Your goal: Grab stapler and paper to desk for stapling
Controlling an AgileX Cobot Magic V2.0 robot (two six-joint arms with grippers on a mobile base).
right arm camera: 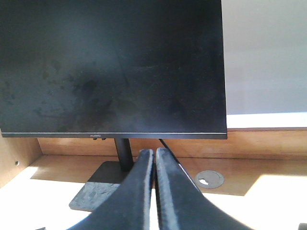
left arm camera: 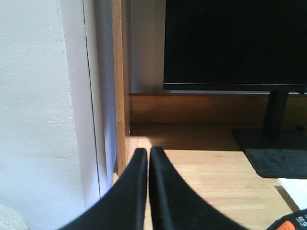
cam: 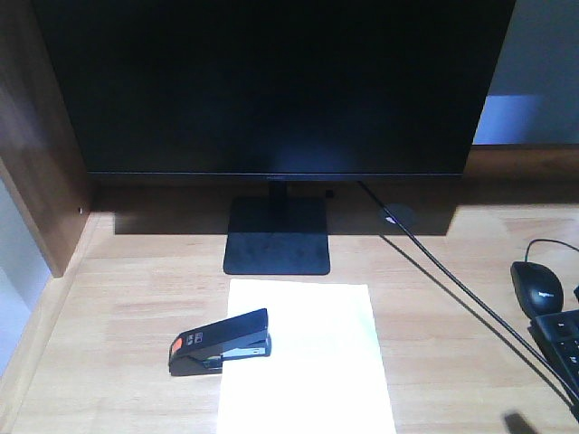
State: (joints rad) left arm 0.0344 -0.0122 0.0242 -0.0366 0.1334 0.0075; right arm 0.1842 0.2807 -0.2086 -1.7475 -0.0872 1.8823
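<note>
— So, on the left side?
— Left gripper (left arm camera: 147, 152) has its fingers pressed together, holding nothing; the stapler (cam: 221, 342) lies ahead and to its right on the desk (cam: 118, 307), its nose over the paper (cam: 312, 362) edge.
— And rightward?
— Right gripper (right arm camera: 154, 153) is likewise closed and empty, the monitor (right arm camera: 110, 67) straight beyond it, and the paper below its fingers.
</note>
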